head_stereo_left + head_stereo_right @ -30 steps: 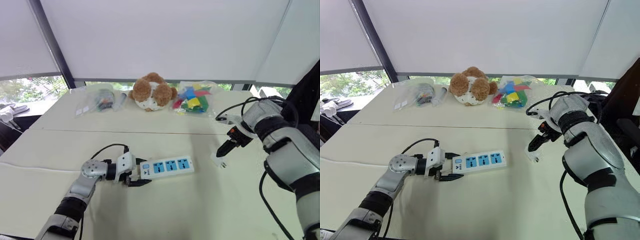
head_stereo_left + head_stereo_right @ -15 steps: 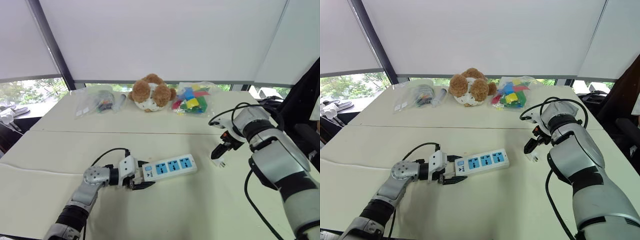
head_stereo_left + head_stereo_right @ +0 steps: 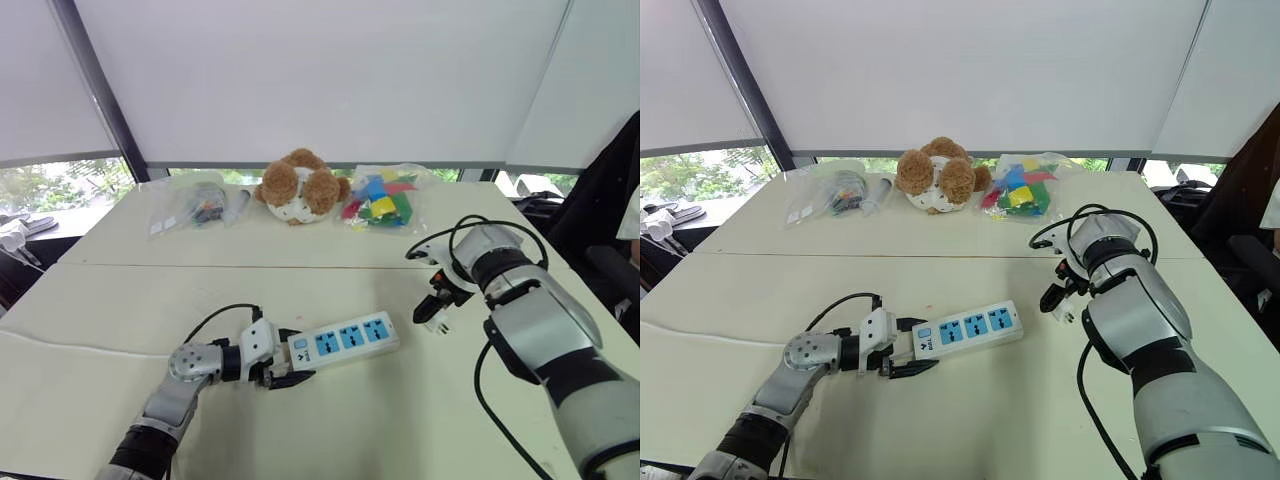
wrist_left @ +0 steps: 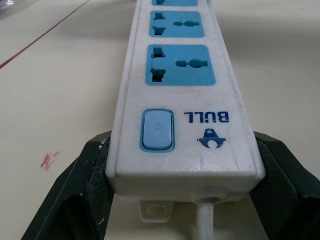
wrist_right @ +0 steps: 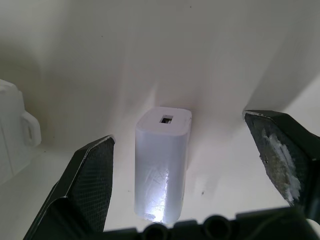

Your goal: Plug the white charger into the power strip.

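A white power strip [image 3: 345, 340] with blue sockets lies on the cream table [image 3: 330, 420], left of centre. My left gripper [image 3: 281, 367] is shut on its switch end; in the left wrist view both black fingers [image 4: 75, 200] press the strip's [image 4: 180, 100] sides. The small white charger [image 3: 440, 322] rests on the table to the right of the strip. My right gripper [image 3: 431, 306] hovers just over it, open. In the right wrist view the charger [image 5: 162, 170] sits between the spread fingers [image 5: 90, 185], touching neither.
At the table's far side stand a brown teddy bear [image 3: 302, 186], a clear bag of coloured blocks [image 3: 385, 197] and clear bags of small items [image 3: 195, 203]. A black cable [image 3: 450, 235] loops by my right wrist. A thin white cord [image 3: 80, 345] crosses the left side.
The camera has barely shifted. My right gripper has closed in on the charger, now straddling it. The left gripper keeps its hold on the strip.
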You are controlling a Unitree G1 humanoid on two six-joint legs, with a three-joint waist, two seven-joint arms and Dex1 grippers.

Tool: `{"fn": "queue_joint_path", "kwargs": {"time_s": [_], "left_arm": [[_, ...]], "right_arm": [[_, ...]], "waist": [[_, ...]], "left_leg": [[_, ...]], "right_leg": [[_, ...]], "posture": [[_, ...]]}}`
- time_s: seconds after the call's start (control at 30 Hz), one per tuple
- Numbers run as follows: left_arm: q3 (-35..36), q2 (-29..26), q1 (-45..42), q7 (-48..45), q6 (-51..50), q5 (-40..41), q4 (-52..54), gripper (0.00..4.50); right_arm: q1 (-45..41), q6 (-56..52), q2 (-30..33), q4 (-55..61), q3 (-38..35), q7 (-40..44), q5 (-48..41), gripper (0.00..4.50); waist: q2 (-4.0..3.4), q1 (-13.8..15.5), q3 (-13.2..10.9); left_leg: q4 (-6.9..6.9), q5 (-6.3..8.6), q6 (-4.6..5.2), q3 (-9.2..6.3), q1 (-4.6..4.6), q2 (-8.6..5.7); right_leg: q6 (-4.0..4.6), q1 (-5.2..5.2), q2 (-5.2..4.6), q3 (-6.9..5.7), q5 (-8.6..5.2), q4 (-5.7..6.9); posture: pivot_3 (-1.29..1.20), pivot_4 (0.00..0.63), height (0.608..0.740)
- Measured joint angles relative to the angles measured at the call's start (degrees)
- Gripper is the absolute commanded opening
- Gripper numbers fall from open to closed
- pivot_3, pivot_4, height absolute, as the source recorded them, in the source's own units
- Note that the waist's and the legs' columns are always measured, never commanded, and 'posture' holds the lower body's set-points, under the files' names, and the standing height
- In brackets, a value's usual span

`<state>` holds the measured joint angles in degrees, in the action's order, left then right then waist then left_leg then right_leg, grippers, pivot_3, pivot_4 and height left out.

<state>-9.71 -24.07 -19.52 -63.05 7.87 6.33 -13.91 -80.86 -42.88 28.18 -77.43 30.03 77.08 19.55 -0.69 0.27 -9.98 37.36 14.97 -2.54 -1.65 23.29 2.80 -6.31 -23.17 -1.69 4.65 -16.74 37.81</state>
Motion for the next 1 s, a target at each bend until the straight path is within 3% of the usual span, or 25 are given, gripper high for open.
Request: {"fn": "queue_joint_path", "kwargs": {"time_s": [0.13, 0.2, 0.47, 0.77, 0.87, 1.0], "left_arm": [[-0.01, 0.32, 0.57, 0.34, 0.03, 0.00, 0.52, 3.03], [-0.03, 0.43, 0.70, 0.57, 0.17, 0.00, 0.52, 3.03], [-0.30, 0.99, 0.11, 0.71, 0.57, -0.02, -0.68, 3.03], [-1.03, -0.01, -5.00, -5.64, 0.70, 0.73, -5.58, 3.03], [-1.15, -1.34, -7.77, -10.39, -2.94, 2.52, -8.04, 3.03], [-2.56, -2.58, -12.78, -17.35, -2.83, 2.93, -13.71, 3.03]], "right_arm": [[0.00, 0.41, -0.29, -0.38, -0.19, 1.54, 0.90, 1.49], [0.00, 0.48, -0.28, -0.39, -0.59, 1.61, 1.43, 0.72], [-0.03, 1.19, -0.17, -0.45, -1.29, 2.54, 2.30, 0.73], [-2.77, 6.33, 4.67, 1.18, -4.94, 12.42, 0.75, 0.73], [-1.39, 10.16, 6.76, 5.07, -10.35, 14.50, -6.91, 0.73], [6.69, 11.44, 9.03, 18.65, -24.51, 14.75, -21.70, 0.73]], "waist": [[-0.02, 0.05, 0.01], [-0.03, 0.08, 0.01], [-0.05, 0.27, 0.03], [-0.06, 0.11, 0.04], [-0.06, -1.00, 0.03], [-0.04, -1.41, 0.01]], "left_leg": [[-0.01, 0.00, 0.00, 0.00, 0.00, 0.00], [-0.01, 0.00, 0.00, 0.00, 0.00, 0.00], [0.00, 0.00, 0.00, 0.00, -0.01, -0.01], [-0.01, -0.01, -0.02, -0.01, -0.02, -0.02], [-0.11, -0.01, -0.02, -0.05, -0.02, -0.01], [-0.18, -0.01, -0.02, -0.12, -0.02, 0.01]], "right_leg": [[0.00, 0.00, 0.00, 0.00, 0.00, 0.00], [0.00, 0.01, 0.00, 0.00, 0.00, 0.00], [0.00, 0.03, 0.00, 0.00, 0.00, 0.00], [0.00, 0.04, 0.01, -0.01, 0.00, -0.01], [-0.01, 0.01, 0.04, -0.01, 0.00, -0.01], [-0.02, 0.01, 0.08, -0.03, -0.01, -0.03]], "posture": [[0.00, 0.150, 0.739], [0.00, 0.150, 0.739], [0.00, 0.150, 0.739], [0.00, 0.150, 0.739], [0.00, 0.150, 0.739], [0.00, 0.150, 0.739]]}}
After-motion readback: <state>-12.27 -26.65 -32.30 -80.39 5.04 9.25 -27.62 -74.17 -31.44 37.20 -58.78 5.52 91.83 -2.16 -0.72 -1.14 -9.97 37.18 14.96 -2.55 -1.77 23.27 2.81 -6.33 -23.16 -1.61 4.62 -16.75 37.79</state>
